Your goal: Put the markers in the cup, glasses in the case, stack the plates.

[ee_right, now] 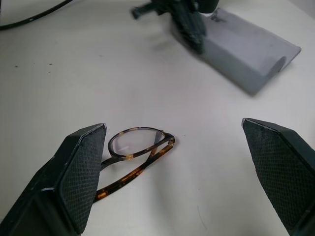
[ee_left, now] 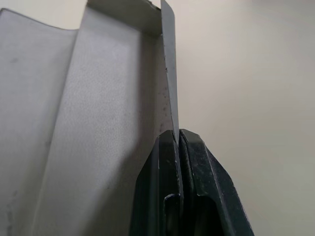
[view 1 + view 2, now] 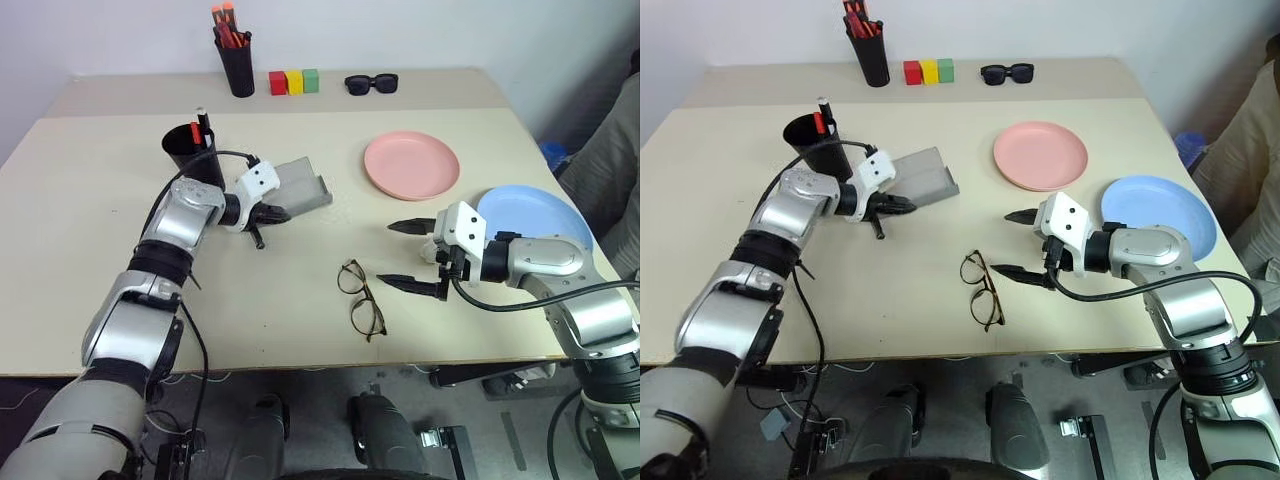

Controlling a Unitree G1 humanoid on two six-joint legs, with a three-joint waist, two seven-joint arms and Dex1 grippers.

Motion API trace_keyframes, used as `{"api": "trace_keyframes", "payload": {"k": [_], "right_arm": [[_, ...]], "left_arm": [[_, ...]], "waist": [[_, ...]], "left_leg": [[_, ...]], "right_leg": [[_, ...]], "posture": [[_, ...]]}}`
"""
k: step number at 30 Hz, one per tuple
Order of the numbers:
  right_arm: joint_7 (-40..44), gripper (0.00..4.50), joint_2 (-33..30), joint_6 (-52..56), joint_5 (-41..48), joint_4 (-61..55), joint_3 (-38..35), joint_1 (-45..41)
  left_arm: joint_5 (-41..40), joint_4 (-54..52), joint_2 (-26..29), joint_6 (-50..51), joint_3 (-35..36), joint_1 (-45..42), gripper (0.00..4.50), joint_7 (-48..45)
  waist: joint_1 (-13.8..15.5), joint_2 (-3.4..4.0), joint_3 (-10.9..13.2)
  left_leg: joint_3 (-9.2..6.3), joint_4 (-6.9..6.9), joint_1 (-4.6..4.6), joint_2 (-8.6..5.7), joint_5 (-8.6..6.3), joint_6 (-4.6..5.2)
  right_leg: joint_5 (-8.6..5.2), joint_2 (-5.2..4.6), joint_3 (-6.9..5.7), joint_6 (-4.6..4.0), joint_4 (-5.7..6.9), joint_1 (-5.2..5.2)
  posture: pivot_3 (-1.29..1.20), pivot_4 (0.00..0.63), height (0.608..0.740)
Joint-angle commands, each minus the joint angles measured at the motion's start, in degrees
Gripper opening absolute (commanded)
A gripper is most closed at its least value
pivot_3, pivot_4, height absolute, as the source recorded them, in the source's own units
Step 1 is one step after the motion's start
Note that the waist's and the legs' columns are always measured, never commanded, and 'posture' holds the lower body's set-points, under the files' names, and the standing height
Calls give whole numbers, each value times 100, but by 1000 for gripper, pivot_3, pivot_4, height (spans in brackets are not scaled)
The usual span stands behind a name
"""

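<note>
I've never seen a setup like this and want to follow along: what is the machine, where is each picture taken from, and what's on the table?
It is a humanoid robot with two arms, each ending in a two-fingered gripper. Two pictures come from its head, looking down over the table; the other two come from cameras on its wrists. The left gripper is shut on an edge of the open grey case. The right gripper is open beside the glasses, not touching them. Also there: a pink plate, a blue plate, a black cup with markers in it, a pen holder, coloured blocks and sunglasses.
</note>
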Motion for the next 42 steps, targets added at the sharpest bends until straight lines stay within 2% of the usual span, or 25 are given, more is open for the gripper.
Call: {"api": "trace_keyframes", "payload": {"k": [1,4,9,12,16,22,27,33,36,40,42], "right_arm": [[-10,4500,-155,363,152,-259,-127,-194],[-80,4500,-258,934,260,-434,-90,-202],[-183,4500,-200,1774,603,-451,-158,-227],[-356,4500,-54,2461,1036,-492,-293,-176],[-729,4500,136,3147,1327,-518,-279,-84],[-1381,4500,648,3992,1601,-503,-206,-71],[-1956,4500,1161,4535,1650,-337,-268,-78],[-2176,4500,1451,4990,1902,-244,-418,-161],[-2184,3632,1418,5025,1900,-198,-354,-204],[-2179,1639,1400,5085,1929,-145,-340,-278],[-2172,488,1360,5105,1926,-145,-321,-307]], "left_arm": [[-204,-1200,517,-261,-29,421,45,-814],[-241,-1765,833,81,-25,712,45,-1091],[-375,-2419,1044,544,42,996,45,-1241],[-568,-2786,1115,848,133,1156,875,-1363],[-438,-2897,1193,318,206,1306,2822,-1110],[-792,-3362,1363,571,655,1595,2822,-848],[-1511,-4560,1739,1136,1576,2802,2822,-575],[-2151,-5955,1979,1773,2527,4480,2822,-189],[-2120,-6285,2037,1783,2724,5126,2864,27],[-2117,-6442,2045,1734,2839,5657,2864,232],[-2100,-6453,2012,1656,2864,5853,2864,339]], "waist": [[4,1,1],[28,1,1],[48,1,0],[23,1,0],[5,2,0],[8,2,0],[-21,5,0],[12,6,-1],[25,5,-1],[18,5,-1],[16,5,-1]], "left_leg": [[1,0,0,1,0,0],[0,3,1,2,0,0],[0,6,0,1,-2,3],[0,5,0,2,-2,4],[-1,6,2,4,-2,4],[0,7,2,4,-2,5],[5,-2,4,8,-4,7],[6,2,5,9,-5,9],[4,2,6,9,-5,9],[6,2,7,9,-5,9],[6,1,7,10,-5,9]], "right_leg": [[0,0,1,-1,1,-1],[0,1,0,-2,3,1],[0,-1,-1,-2,-2,6],[-1,1,-1,-2,0,5],[0,3,0,-3,4,4],[0,2,0,-3,4,4],[-2,3,5,-5,5,-3],[-3,-1,5,-7,1,3],[-3,0,4,-9,0,5],[-6,1,4,-14,-1,4],[-7,2,4,-16,-1,3]], "posture": [[0,150,740],[0,150,740],[0,150,740],[0,150,740],[0,150,740],[0,150,740],[0,150,740],[0,150,740],[0,150,740],[0,150,740],[0,150,740]]}}
